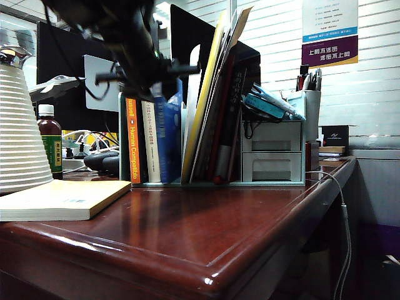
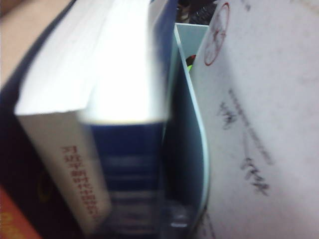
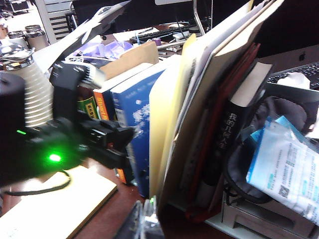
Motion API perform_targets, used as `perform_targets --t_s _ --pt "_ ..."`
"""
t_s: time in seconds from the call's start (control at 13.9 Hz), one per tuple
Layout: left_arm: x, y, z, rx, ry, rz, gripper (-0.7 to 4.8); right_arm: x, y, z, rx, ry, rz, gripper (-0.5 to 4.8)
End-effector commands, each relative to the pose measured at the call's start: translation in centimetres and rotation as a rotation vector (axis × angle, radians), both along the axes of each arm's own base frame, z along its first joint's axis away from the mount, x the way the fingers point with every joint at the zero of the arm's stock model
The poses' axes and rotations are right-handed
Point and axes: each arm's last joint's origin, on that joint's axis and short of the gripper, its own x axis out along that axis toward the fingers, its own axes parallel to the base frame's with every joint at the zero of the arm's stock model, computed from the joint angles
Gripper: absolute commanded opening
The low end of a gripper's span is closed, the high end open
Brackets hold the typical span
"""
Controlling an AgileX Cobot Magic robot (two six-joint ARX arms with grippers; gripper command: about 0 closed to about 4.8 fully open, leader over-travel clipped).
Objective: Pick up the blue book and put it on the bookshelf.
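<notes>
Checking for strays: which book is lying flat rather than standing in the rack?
The pale yellow paperback, flat on the desk left of the bookshelf; the others stand upright.

Counts: one bright blue paperback (image 1: pixel 167 140) in one pale metal divider rack (image 1: pixel 212 183), center frame; one orange-spined book (image 1: pixel 133 140); one pale yellow paperback (image 1: pixel 59 200) lower left; two grey drawers (image 1: pixel 272 152).

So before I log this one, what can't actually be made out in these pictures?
- Left gripper, exterior view: motion-blurred above the blue book; whether its fingers are open or touching the book is unclear.
- Left wrist view: fingertips only a blur at the bottom; the blue book and the white book beside it fill the left half of the blurred picture.
- Bookshelf: books hide its base and most dividers.
- Right gripper, right wrist view: cut off by the picture edge.
</notes>
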Motion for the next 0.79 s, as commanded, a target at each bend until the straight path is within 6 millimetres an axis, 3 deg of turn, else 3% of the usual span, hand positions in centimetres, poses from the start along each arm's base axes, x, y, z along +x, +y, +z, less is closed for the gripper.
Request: perform_targets --t_s 0.07,0.29,0.43,0.5,0.57,0.65,0.72,0.79 --pt "0.5 0.1 0.8 -0.052 -0.080 0.006 -0.06 -0.2 -0.1 0.5 0.014 -0.026 0.001 -0.06" --pt "1.4 0.9 0.6 -0.067 -0.119 0.029 -0.06 -0.2 -0.1 0.5 0.014 -0.026 0.001 -0.06" --pt "3.2 2.0 -1.0 -0.080 -0.114 -0.009 -0.02 -0.2 -0.1 0.5 0.014 -0.026 0.002 -0.06" --pt "3.4 2.1 -1.1 -0.085 -0.109 -0.041 0.45 -0.2 -0.1 0.5 0.014 -0.026 0.002 -0.06" --pt "3.3 2.1 -0.9 -0.089 -0.108 -0.074 1.68 -0.2 -0.1 0.5 0.014 -0.027 0.001 -0.06" --pt "3.0 2.3 -0.3 -0.069 -0.108 -0.078 2.35 -0.2 -0.1 0.5 0.014 -0.027 0.002 -0.05" --pt "2.5 2.4 0.6 -0.037 -0.113 -0.086 2.42 -0.2 -0.1 0.5 0.013 -0.027 0.000 -0.06" --pt "1.8 2.8 1.9 -0.022 -0.111 -0.076 2.12 -0.2 -0.1 0.5 0.014 -0.030 -0.003 -0.06"
